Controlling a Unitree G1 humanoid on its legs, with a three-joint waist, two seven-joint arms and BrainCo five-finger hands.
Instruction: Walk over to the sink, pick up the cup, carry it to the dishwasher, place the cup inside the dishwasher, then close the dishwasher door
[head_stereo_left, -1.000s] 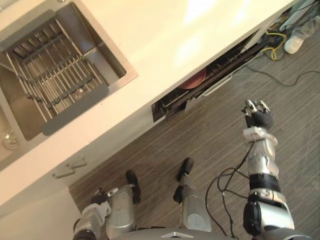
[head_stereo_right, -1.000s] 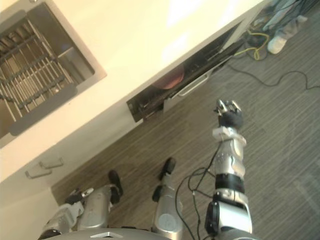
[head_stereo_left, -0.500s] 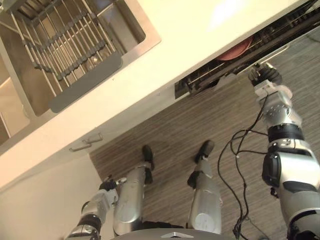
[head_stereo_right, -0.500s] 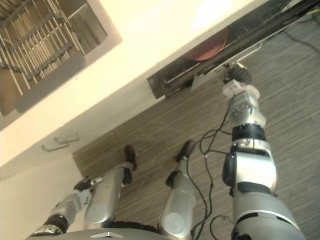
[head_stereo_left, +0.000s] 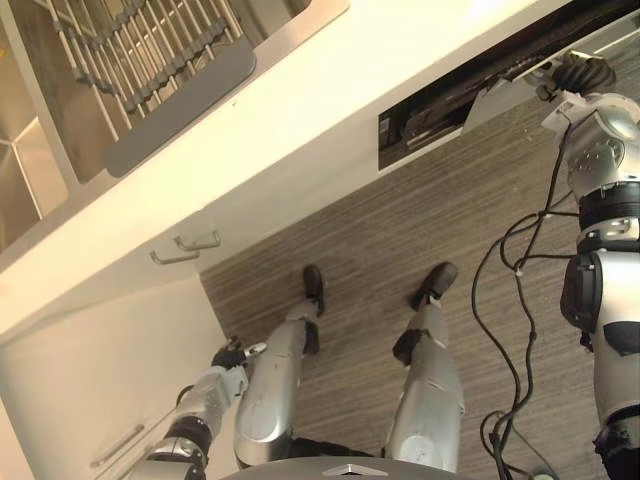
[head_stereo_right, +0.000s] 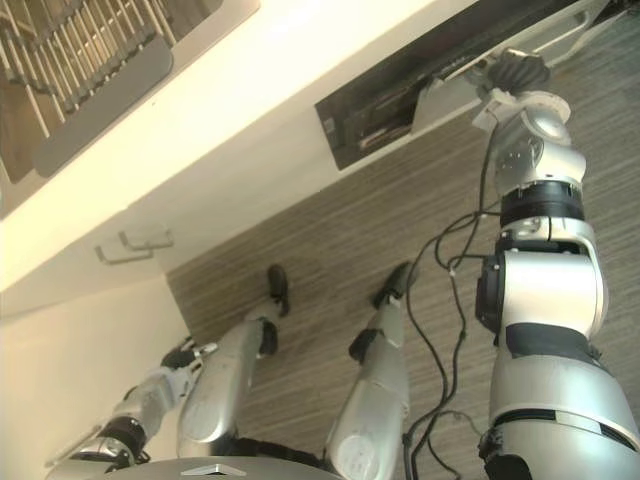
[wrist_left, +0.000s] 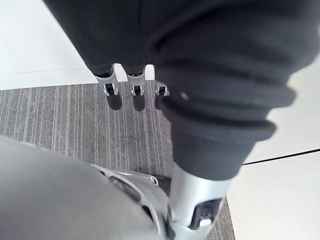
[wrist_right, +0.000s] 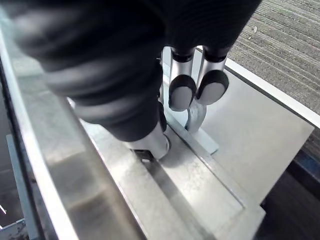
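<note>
The dishwasher door (head_stereo_left: 508, 95) stands almost closed under the counter, with a dark gap (head_stereo_left: 430, 105) left at its top. My right hand (head_stereo_left: 583, 72) rests against the door's outer edge. In the right wrist view its fingertips (wrist_right: 182, 92) lie relaxed on the steel door panel (wrist_right: 250, 135), beside the handle bar (wrist_right: 197, 117), and hold nothing. My left hand (head_stereo_left: 232, 355) hangs low by my side. Its fingers (wrist_left: 135, 92) are straight and empty over the floor.
The steel sink (head_stereo_left: 300, 25) with a wire rack (head_stereo_left: 150, 50) is set in the pale counter (head_stereo_left: 330, 90) at the upper left. Two cabinet handles (head_stereo_left: 185, 250) show below the counter. Striped grey floor (head_stereo_left: 380, 230) spreads in front of the cabinets.
The camera has swung, so the whole scene has shifted. My right hand has come down from above the floor to the dishwasher door. The gap has narrowed, and the reddish dish inside is now hidden.
</note>
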